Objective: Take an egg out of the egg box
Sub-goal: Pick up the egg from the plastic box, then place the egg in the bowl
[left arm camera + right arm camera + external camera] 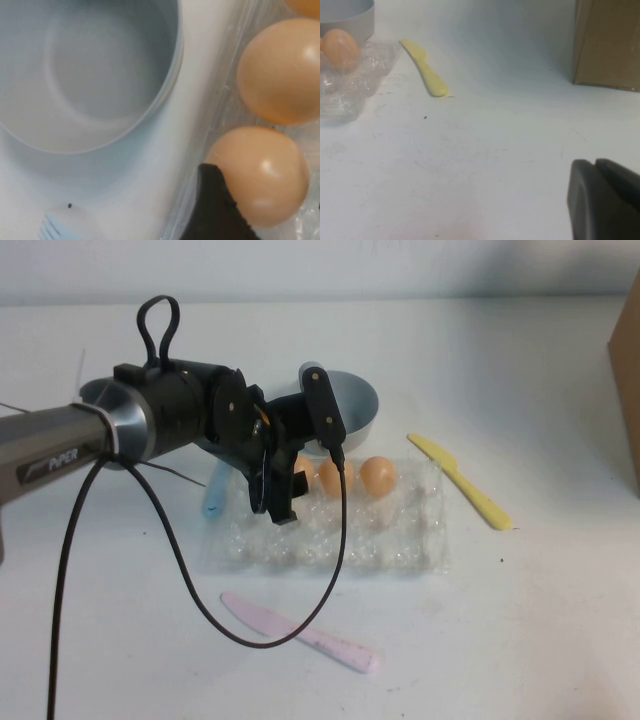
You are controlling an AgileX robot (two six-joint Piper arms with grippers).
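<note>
**Left arm over the egg box, three eggs in the back row**

The egg box [330,525], a clear plastic tray, lies mid-table just in front of the grey bowl [355,400]. Three eggs sit in its back row; the leftmost egg [257,172] lies beside one dark fingertip [212,210] of the left gripper [285,475], which hangs over the box's left end. Its jaws stand apart and grasp nothing. The right gripper [605,200] rests low over bare table, well apart from the box; it is shut on nothing. A yellow knife [462,480] lies right of the box, a pink knife [300,632] in front, a cardboard box [607,42] at the table's far right.
</note>
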